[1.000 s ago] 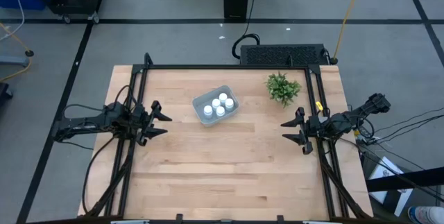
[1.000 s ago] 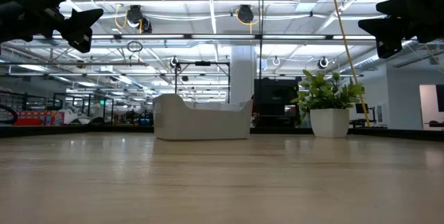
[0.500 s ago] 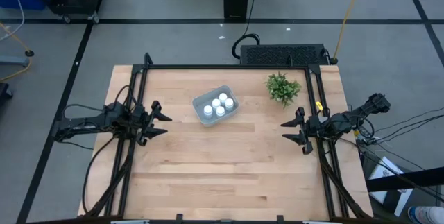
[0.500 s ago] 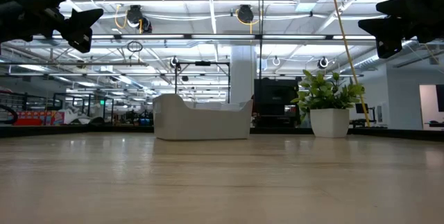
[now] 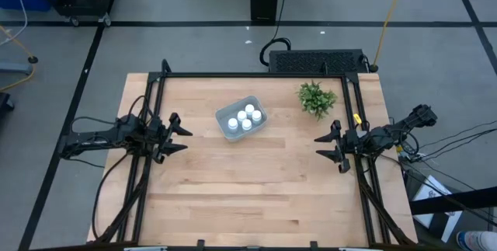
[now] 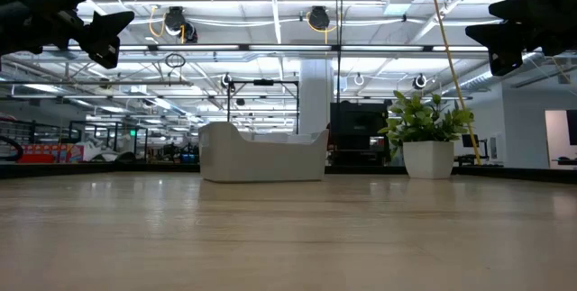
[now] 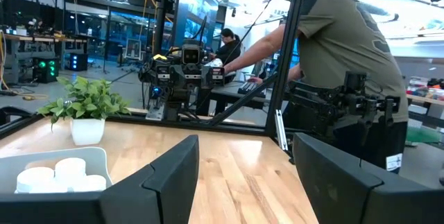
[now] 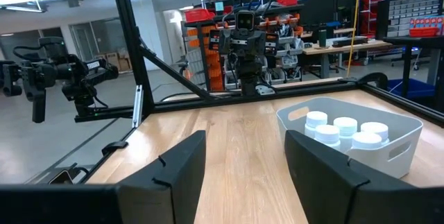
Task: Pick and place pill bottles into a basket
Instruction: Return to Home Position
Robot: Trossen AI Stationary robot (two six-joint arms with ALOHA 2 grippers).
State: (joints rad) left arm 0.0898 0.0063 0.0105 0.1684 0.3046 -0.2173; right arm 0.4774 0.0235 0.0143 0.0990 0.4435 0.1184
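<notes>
- We judge that the way home calls for little: slow, small moves, well clear of the basket (image 5: 221,119), so nothing is knocked.
- The left arm (image 5: 101,136) reaches inward over its edge of the table (image 5: 256,181), with the left gripper (image 5: 180,137) raised, spread and empty. The right arm (image 5: 396,132) mirrors it, right gripper (image 5: 321,147) likewise released.
- The pill bottles (image 5: 245,117) sit inside the basket, ahead of both grippers, nearer the left one.

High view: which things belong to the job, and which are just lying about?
Job: five pill bottles; the basket holding them; left gripper and right gripper, jaws open, at the table sides.
Lying about: potted plant.
</notes>
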